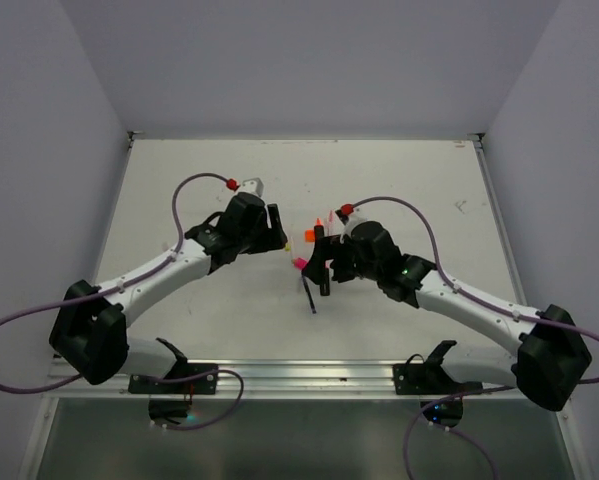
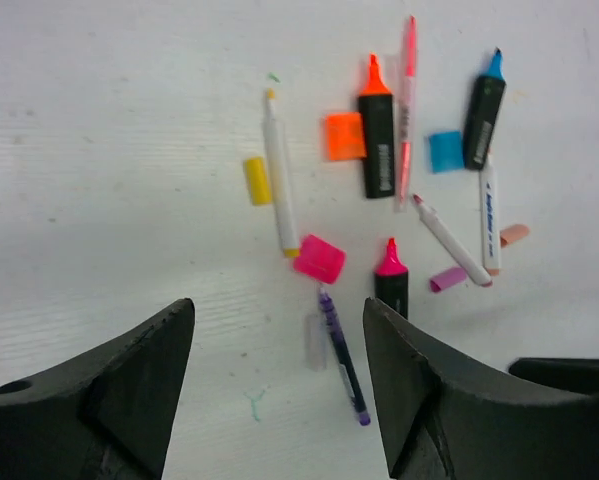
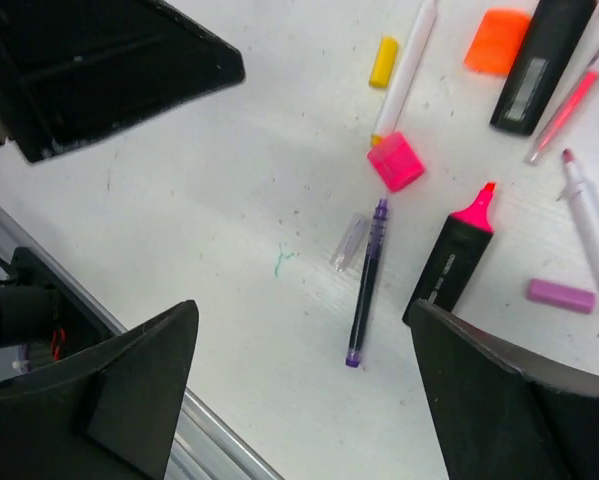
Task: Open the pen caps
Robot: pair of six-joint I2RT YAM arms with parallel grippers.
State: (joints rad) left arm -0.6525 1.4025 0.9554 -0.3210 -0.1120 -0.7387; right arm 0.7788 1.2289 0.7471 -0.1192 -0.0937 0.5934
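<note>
My left hand (image 2: 279,335) hangs open over the counter (image 2: 99,150), its two dark fingers (image 2: 109,390) spread wide with nothing between them. My right hand (image 3: 304,330) is open too and holds nothing. From above I see the two hands near each other over the scatter of pens, not touching.

Nearest the left hand, just past the gap between its fingers, the clear cap (image 2: 315,340) lies right beside the purple pen (image 2: 341,358). The right wrist view shows that same pair just past the gap of the right hand.

A little farther out the pink cap (image 2: 320,259) sits loose on the counter, between the end of the yellow-tipped white pen (image 2: 279,170) and the pink highlighter (image 2: 391,285), whose tip is bare. Off to the right, the mauve cap (image 2: 447,278) lies just beside the magenta-tipped white pen (image 2: 449,238). The peach cap (image 2: 515,235) lies just beside the blue-lettered white pen (image 2: 490,210).

Farther still, well away from both hands, the yellow cap (image 2: 256,181) lies near the yellow-tipped pen but apart from it. The orange cap (image 2: 344,136) rests against the orange highlighter (image 2: 377,140), and the blue cap (image 2: 444,151) sits just beside the blue highlighter (image 2: 484,115). The thin pink pen (image 2: 407,100) reaches farthest.
</note>
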